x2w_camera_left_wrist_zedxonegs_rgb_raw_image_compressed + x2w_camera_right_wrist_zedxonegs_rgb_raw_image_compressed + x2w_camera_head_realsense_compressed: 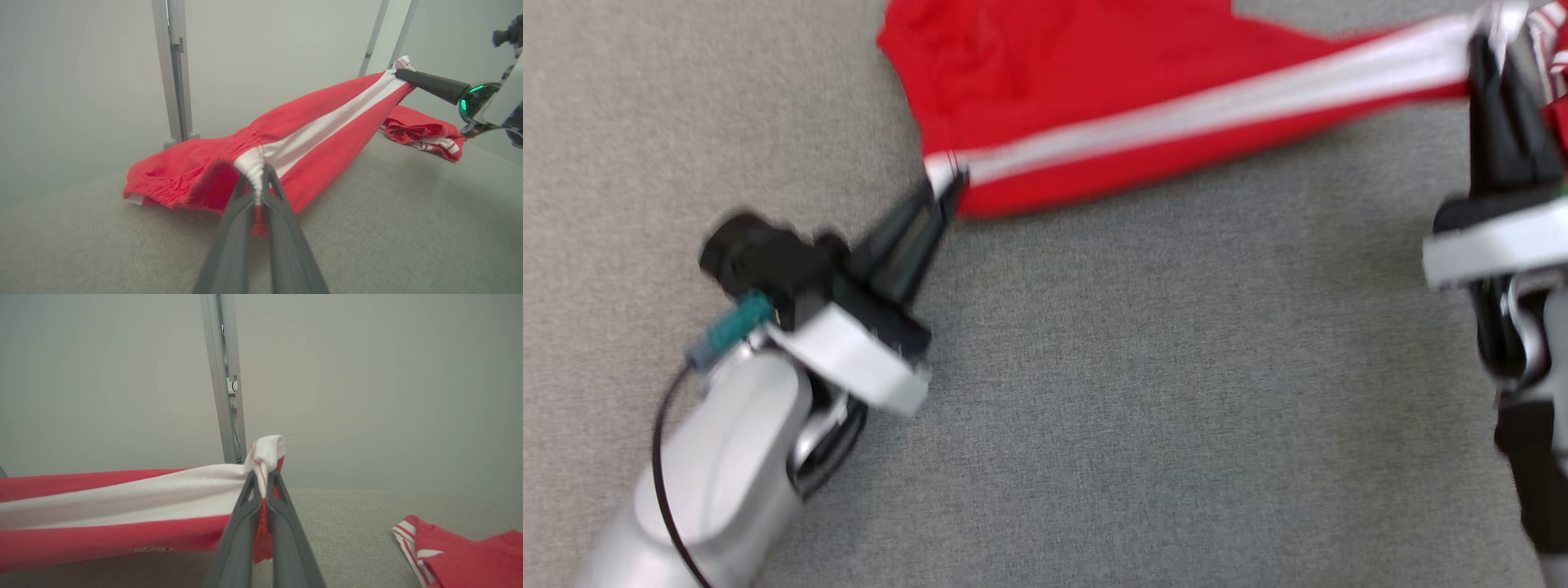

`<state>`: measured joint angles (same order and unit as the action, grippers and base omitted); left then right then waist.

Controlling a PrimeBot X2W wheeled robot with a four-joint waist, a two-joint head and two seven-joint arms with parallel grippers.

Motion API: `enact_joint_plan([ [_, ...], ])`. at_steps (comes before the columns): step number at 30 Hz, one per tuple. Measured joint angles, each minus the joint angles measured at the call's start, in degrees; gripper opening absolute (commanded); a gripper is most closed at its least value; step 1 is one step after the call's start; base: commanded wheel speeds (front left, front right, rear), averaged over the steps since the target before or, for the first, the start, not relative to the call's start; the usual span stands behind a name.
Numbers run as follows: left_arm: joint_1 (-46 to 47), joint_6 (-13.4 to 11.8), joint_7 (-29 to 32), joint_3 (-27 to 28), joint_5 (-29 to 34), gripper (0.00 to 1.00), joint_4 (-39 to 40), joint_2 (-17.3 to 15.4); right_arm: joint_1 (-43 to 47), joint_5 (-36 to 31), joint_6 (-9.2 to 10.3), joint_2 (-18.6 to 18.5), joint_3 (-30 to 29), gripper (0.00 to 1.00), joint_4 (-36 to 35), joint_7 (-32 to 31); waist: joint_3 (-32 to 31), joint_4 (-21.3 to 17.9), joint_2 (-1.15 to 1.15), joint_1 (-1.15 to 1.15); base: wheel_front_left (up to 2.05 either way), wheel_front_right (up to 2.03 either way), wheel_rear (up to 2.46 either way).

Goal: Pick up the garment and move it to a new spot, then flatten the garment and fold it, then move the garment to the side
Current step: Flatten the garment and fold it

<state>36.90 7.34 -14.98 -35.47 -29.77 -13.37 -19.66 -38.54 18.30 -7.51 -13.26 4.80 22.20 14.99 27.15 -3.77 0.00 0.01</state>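
Item: red garment [1094,90] with a white side stripe, at the far part of the grey table [1135,367], stretched left to right. Left pincer [949,181]: closed tight on the gathered stripe end. Right pincer [1494,37]: closed tight on the opposite stripe end (raised above the table). The bulk of the garment rests just beyond the left pincer.

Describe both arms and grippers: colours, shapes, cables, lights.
The left gripper and right gripper each have two long, tapered dark-grey fingers, a black body and a white plate. The left forearm is rounded silver-grey, with a thin black cable and a teal plug. A green light glows on the right wrist.
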Motion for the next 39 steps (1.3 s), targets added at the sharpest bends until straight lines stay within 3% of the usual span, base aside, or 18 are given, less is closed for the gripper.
enact_joint_plan([
  [4, -8.9, 0.1, 0.0, 0.8, 3.0, 0.0, 2.9, -0.2, 9.9, 0.7, 0.0, 0.0, -0.7, 0.0, -4.7, 0.0, -3.6, 0.0, 0.0, 0.0, 0.0, 0.0, 0.0],
  [9, -17.8, 0.1, 0.0, 2.5, 5.8, 0.0, 6.1, 1.9, 20.6, 0.7, 0.0, 0.0, -2.4, 0.0, -9.4, 0.0, -8.7, 0.4, 0.0, 0.0, 0.0, 0.0, 0.0],
  [19, -32.8, -0.3, 0.0, 5.9, 10.5, 0.0, 10.0, 3.3, 35.4, 0.4, -0.01, 1.1, -3.6, 0.0, -16.4, 0.0, -18.3, 0.9, 0.0, -0.01, 0.0, 0.0, 0.0],
  [23, -35.6, -0.3, 0.1, 4.6, 10.3, 0.0, 10.5, 3.4, 39.5, 0.4, -0.01, 2.1, -5.6, 0.0, -18.1, 0.0, -20.4, 1.7, 0.0, -0.01, 0.0, 0.0, 0.0],
  [26, -35.8, -0.3, 1.1, 3.9, 7.5, 0.0, 10.3, 4.0, 39.8, -0.1, -0.01, 2.2, -5.4, 0.0, -17.5, 0.0, -21.1, 2.4, 0.0, -0.01, 0.0, 0.0, 0.0],
  [30, -34.8, -0.2, 3.6, 4.0, 1.9, 0.0, 8.2, 6.2, 35.8, -1.8, 0.0, 2.2, -4.5, 0.0, -11.3, 0.0, -20.7, 2.9, 0.0, -0.01, 0.0, 0.0, 0.0],
  [39, -27.3, -0.1, 9.9, 7.2, -10.9, 0.0, 4.8, 12.7, 16.3, -3.8, 0.0, 1.4, -0.5, 0.0, 5.3, -3.8, -16.3, 4.8, 0.0, -0.01, 0.0, 0.0, 0.0],
])
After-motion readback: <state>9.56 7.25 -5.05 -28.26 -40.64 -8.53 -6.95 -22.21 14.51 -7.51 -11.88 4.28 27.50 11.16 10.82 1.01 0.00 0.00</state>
